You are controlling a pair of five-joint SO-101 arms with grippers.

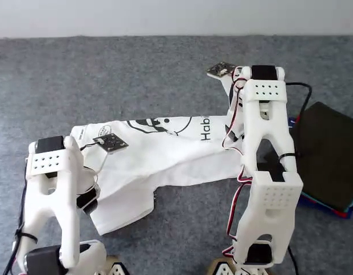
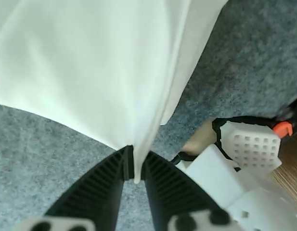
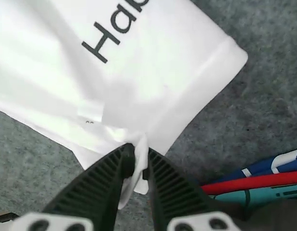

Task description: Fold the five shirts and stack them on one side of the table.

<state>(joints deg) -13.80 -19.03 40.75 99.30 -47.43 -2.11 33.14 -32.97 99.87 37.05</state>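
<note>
Clearly, left hand (image 2: pixel 135 168) and right hand (image 3: pixel 141 166) pinch the white shirt (image 1: pixel 165 152).

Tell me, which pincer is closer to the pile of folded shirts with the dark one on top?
Right. The right pincer grips the white shirt at the edge near the pile; the left pincer grips the same shirt at its far end.

So the left gripper (image 2: pixel 135 168) has its black ribbed fingers (image 2: pixel 107 180) pinched tight on a bunched fold of the white shirt (image 2: pixel 90 67), grey fuzzy counter (image 2: pixel 37 144) underneath, and a white perforated arm bracket (image 2: pixel 251 147) off beside it.
</note>
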